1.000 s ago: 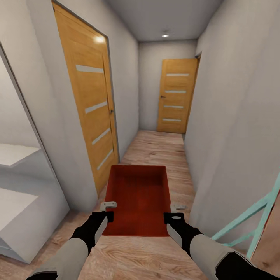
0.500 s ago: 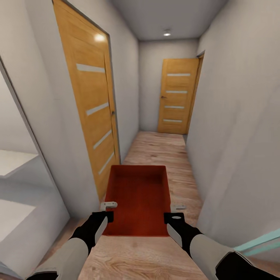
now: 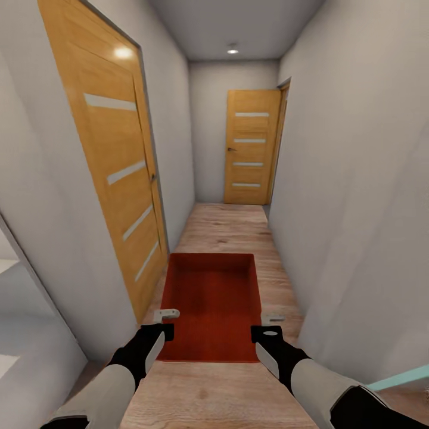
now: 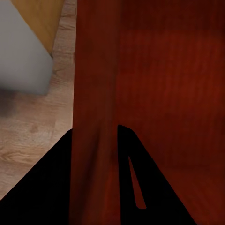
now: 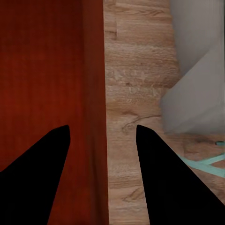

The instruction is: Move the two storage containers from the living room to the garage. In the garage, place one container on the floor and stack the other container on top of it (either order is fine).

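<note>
Carrying one bin down the corridor

The orange-red ribbed rectangular container [image 3: 213, 307] hung ahead of the robot, over light wood planks – left gripper [image 3: 159, 325] jaws clamped on a side wall, right gripper jaws open astride the other. Brushing the honey-coloured door [image 3: 122, 179] beside it could jolt it loose.

The head camera looked forward and down a narrow corridor, over both arms to the storage container [image 3: 212, 310] held between them, with a wooden door [image 3: 249, 147] at the far end. The left wrist camera sat very close along the container's left wall [image 4: 96, 108], the right wrist camera along its right wall [image 5: 95, 93]. All three shared that container and the wood-plank floor [image 5: 136, 70]; the corner beyond looked like corridor wall.
</note>
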Tool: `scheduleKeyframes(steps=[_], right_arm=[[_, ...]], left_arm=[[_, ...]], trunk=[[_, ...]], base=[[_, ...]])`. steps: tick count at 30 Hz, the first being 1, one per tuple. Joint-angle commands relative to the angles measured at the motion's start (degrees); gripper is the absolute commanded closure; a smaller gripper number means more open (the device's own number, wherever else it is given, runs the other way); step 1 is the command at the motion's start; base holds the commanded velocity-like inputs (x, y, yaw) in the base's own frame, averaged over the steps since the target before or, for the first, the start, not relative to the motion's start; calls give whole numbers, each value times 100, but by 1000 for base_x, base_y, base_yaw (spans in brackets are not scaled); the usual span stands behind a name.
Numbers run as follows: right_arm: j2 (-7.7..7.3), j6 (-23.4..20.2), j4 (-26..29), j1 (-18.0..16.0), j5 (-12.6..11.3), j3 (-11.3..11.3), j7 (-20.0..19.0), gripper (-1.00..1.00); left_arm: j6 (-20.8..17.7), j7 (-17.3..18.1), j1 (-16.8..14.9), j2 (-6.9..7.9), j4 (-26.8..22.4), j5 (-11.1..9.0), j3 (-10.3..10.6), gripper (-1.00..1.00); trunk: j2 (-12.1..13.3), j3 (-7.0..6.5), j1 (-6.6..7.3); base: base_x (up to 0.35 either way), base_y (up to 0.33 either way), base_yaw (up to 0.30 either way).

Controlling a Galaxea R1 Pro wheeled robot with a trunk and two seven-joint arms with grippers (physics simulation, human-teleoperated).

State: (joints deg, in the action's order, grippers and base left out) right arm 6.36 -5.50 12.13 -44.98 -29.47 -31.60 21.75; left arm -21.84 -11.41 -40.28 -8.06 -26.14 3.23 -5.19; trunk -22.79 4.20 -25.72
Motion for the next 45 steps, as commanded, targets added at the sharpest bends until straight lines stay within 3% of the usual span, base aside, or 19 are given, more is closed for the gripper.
scheduleKeyframes(steps=[1, 15, 34, 45], right_arm=[[-3, -38, 185, -11, 47, 128, 14, 100], [-3, -38, 185, -11, 47, 128, 14, 100], [-10, -38, 185, -11, 47, 128, 14, 100], [-8, -38, 185, -11, 47, 128, 14, 100]], left_arm=[[-57, -28, 3, 51, -6, 143, -35, 100], [-57, -28, 3, 51, -6, 143, -35, 100], [-57, -45, 3, 43, -14, 158, -50, 100], [-57, -44, 3, 49, -14, 161, -36, 100]], trunk=[[-13, 13, -6], [-13, 13, -6], [-13, 13, -6], [-13, 13, -6]], base=[[245, 216, -241], [245, 214, -224], [67, 36, -10], [303, 0, 0]])
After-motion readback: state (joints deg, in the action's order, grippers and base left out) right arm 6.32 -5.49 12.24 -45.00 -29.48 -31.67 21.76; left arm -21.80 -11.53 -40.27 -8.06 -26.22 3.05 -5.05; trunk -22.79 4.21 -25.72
